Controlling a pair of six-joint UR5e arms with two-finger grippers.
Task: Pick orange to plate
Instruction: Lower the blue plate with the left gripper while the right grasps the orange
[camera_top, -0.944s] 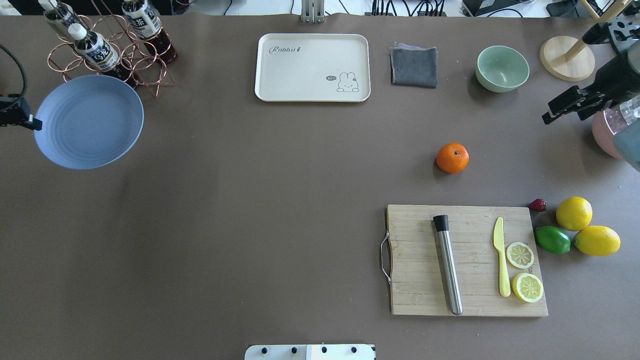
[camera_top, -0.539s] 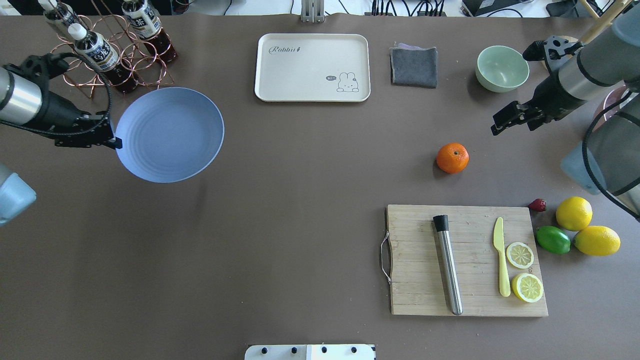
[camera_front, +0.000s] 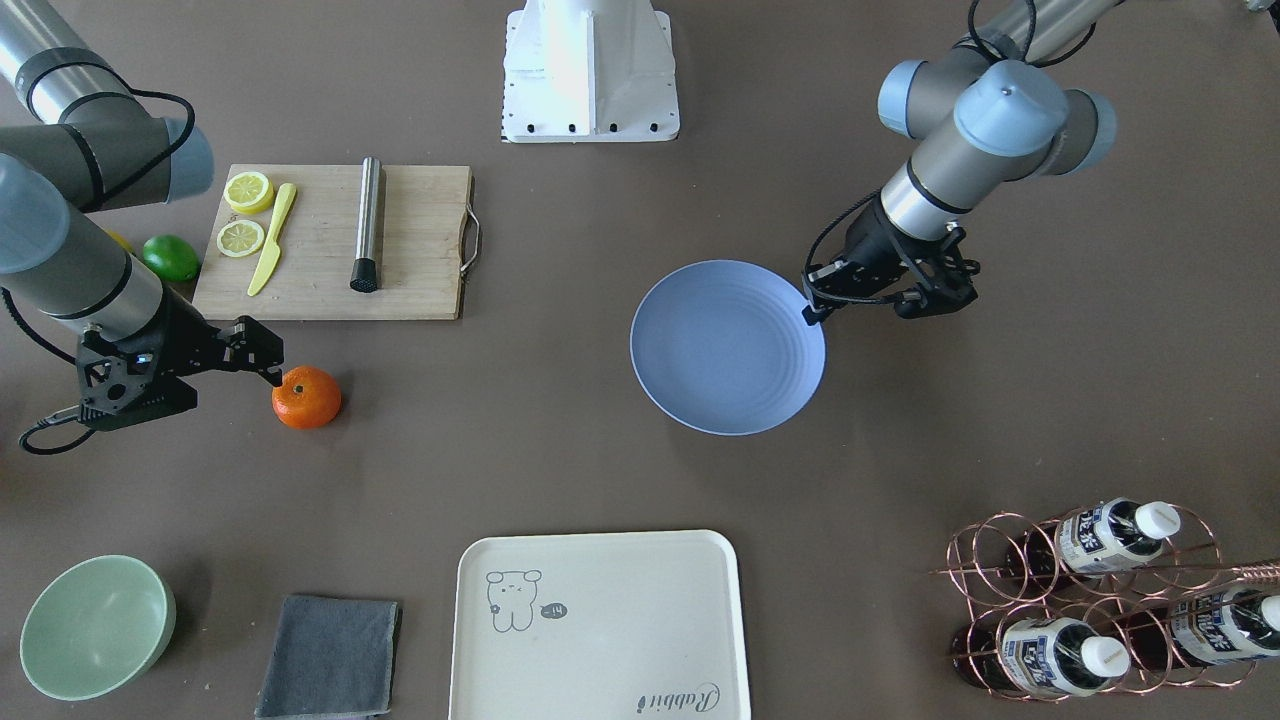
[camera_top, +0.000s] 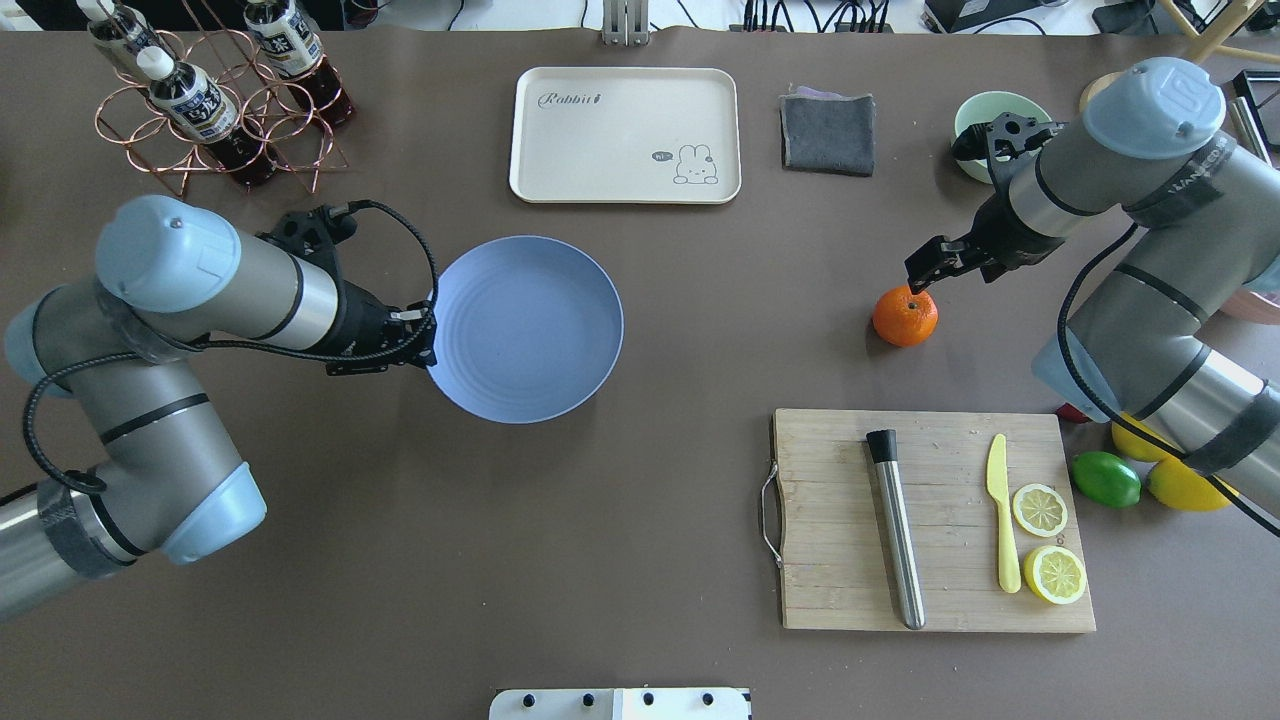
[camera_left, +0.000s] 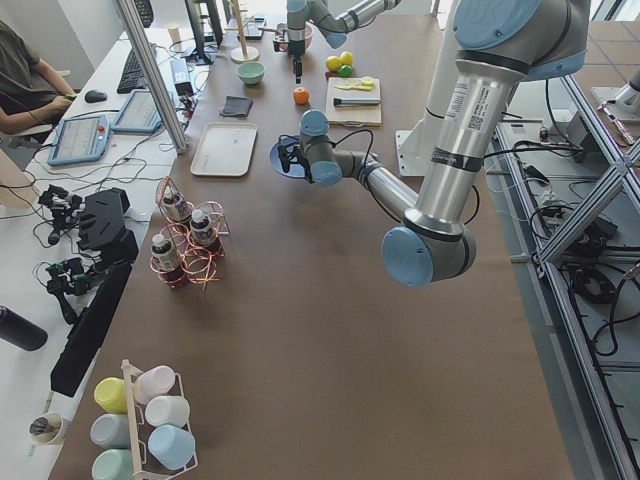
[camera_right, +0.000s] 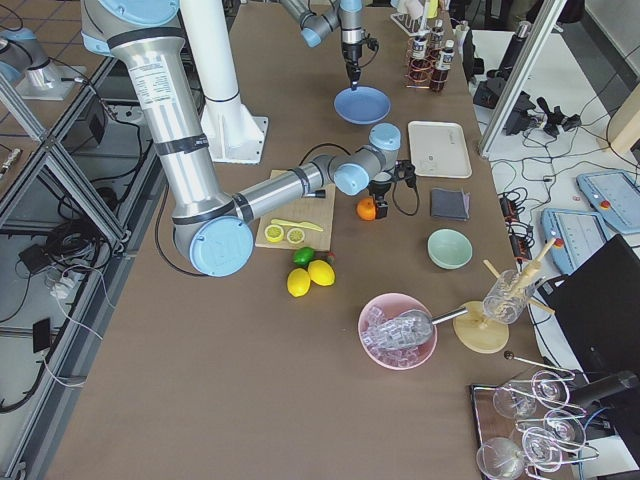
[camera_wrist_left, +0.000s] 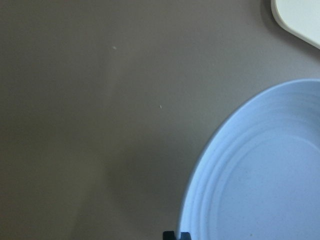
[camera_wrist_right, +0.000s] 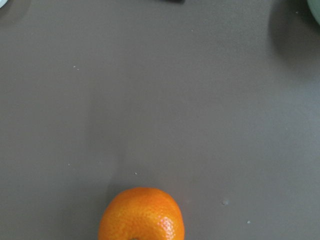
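The job sits at the approach to the fruit, before any grasp. The orange (camera_top: 905, 316) rests on the brown table (camera_top: 640, 480), just beyond the far edge of the wooden cutting board (camera_top: 830, 520) and well apart from the plate (camera_top: 540, 340). The right gripper (camera_top: 920, 280) hangs over it, fingertips just at its top on the side away from the board; in the front-facing view the jaws look parted with nothing between them, and the right wrist camera shows the orange unclasped and partly cut off at the bottom of its picture. The left gripper (camera_top: 428, 340) pinches the near rim of the periwinkle plate and holds it out near the table's middle, in front of the cream rabbit tray (camera_top: 625, 135); whether the plate rests on the surface or hangs just above it, I cannot tell. Next, I judge, the right gripper needs to centre over the orange, straddle it and close gently, since a round fruit will roll if nudged off-centre, then carry it across to the plate.
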